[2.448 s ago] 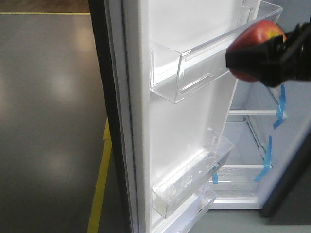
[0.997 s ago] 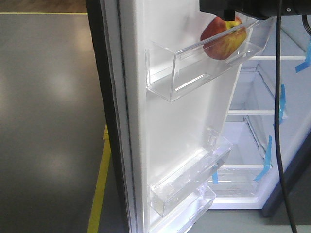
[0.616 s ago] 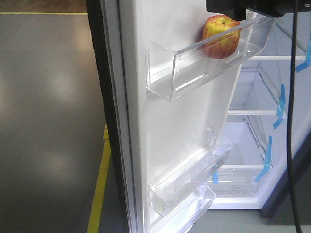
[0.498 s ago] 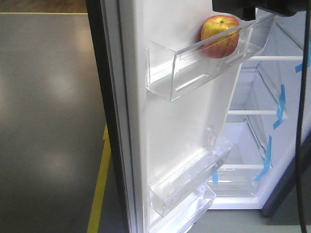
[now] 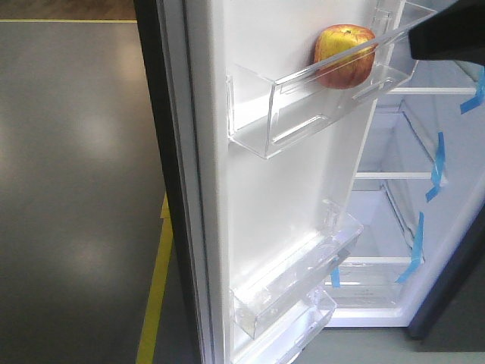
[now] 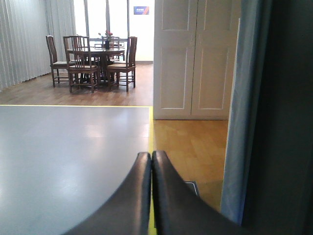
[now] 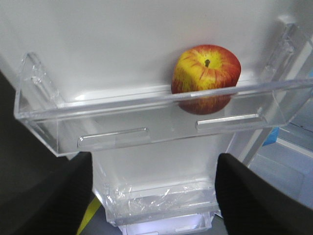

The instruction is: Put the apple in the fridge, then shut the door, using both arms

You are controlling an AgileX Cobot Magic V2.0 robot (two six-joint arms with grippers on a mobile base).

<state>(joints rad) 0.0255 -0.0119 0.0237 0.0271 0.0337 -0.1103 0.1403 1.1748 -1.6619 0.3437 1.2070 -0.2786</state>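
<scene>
Apple [image 7: 206, 78] sits upright, stem up, in top door bin [image 7: 112, 132], toward its right end. Your right gripper [image 7: 154, 164]: fingers spread apart, near side of bin, apple beyond them, untouched. Your left gripper [image 6: 151, 159]: fingers pressed together, empty.

The front view looks from close up at the white inner face of the open door [image 5: 250, 189], tilted slightly down, with grey floor [image 5: 76, 189] at left and the fridge [image 5: 394, 220] interior at right. The right wrist view sits just before the top bin [image 7: 146, 127], looking down over its rim, the jaws of the right gripper [image 7: 154, 155] framing the lower corners. Both share that bin and the apple [image 5: 345, 54] in it. The left wrist view faces level along the left gripper [image 6: 151, 154] across the floor to a far dining table [image 6: 100, 51].
</scene>
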